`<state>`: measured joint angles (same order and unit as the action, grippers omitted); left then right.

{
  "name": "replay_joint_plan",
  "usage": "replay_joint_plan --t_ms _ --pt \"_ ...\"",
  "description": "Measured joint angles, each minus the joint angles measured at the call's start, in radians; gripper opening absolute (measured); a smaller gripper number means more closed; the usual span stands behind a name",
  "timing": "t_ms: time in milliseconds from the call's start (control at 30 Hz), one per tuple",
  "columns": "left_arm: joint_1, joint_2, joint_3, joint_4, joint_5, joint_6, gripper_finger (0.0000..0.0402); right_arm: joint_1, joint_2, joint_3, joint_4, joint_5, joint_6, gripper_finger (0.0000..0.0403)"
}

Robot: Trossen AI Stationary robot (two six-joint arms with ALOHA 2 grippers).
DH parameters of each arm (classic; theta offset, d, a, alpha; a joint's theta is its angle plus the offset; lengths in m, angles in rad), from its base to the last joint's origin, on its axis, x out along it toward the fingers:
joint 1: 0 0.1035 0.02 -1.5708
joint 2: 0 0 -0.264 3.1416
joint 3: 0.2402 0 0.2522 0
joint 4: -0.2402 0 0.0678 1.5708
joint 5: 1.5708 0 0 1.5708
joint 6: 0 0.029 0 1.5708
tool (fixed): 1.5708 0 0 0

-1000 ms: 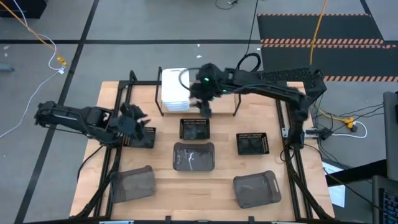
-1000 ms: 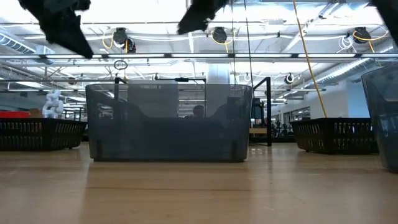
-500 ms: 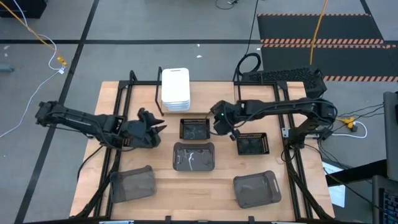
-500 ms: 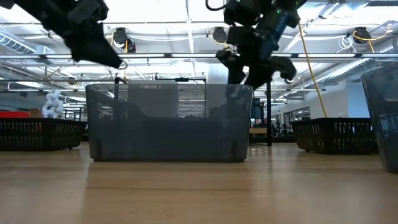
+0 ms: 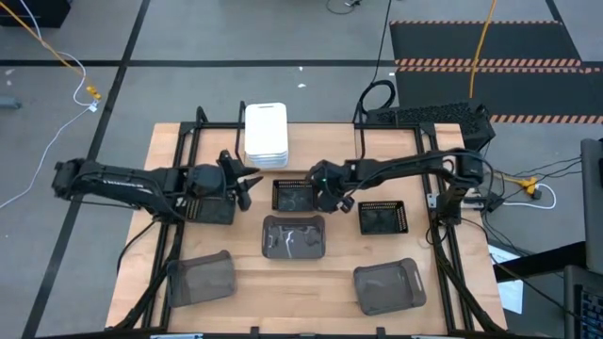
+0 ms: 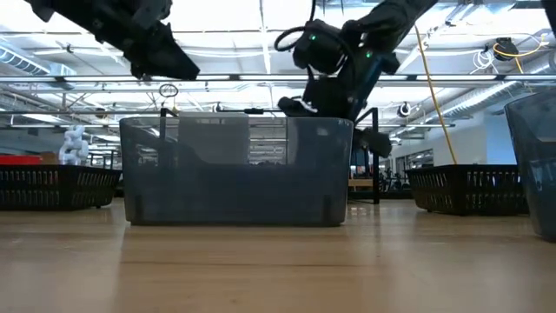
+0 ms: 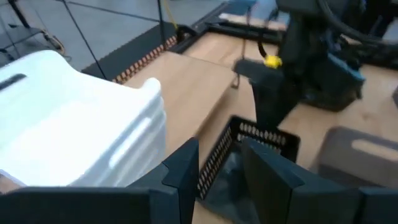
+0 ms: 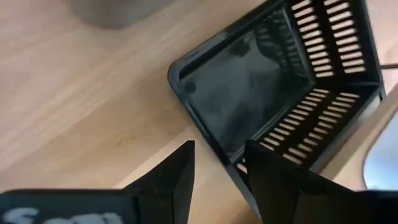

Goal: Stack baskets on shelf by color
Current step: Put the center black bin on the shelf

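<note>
Right now my right hand (image 5: pixel 325 200) is hovering at the right edge of the middle black mesh basket (image 5: pixel 295 195), fingers parted around nothing. My left hand (image 5: pixel 243 181) is hanging open and empty between another black basket (image 5: pixel 215 209) and the white basket stack (image 5: pixel 265 135) on the shelf (image 5: pixel 320 151).

Grey tiled floor (image 5: pixel 188 56) crossed by dark lines; black ramp mat (image 5: pixel 480 42) with hazard-striped edges; yellow cable (image 5: pixel 485 33); ceiling lights (image 6: pixel 217 17) above white trusses.
</note>
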<state>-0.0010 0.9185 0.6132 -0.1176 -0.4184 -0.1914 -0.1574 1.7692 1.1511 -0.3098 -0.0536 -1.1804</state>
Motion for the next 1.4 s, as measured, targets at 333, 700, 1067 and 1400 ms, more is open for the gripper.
replay_joint_plan --t_ms 333,700,1067,1400 --pt "0.119 0.009 0.000 0.045 0.001 0.064 0.0127 0.001 0.061 0.001 0.042 -0.002 -0.009 0.0050" --pt "0.211 0.001 0.001 0.025 0.002 0.136 0.0127 0.045 -0.110 0.292 -0.265 -0.186 0.386 0.0003" --pt "0.248 0.001 0.001 0.020 0.002 0.126 0.0127 -0.184 -0.117 0.489 -0.405 0.081 0.619 0.0002" --pt "0.259 0.001 0.001 0.046 0.026 0.109 0.0127 -0.287 0.215 0.669 -0.418 0.076 0.787 0.0001"
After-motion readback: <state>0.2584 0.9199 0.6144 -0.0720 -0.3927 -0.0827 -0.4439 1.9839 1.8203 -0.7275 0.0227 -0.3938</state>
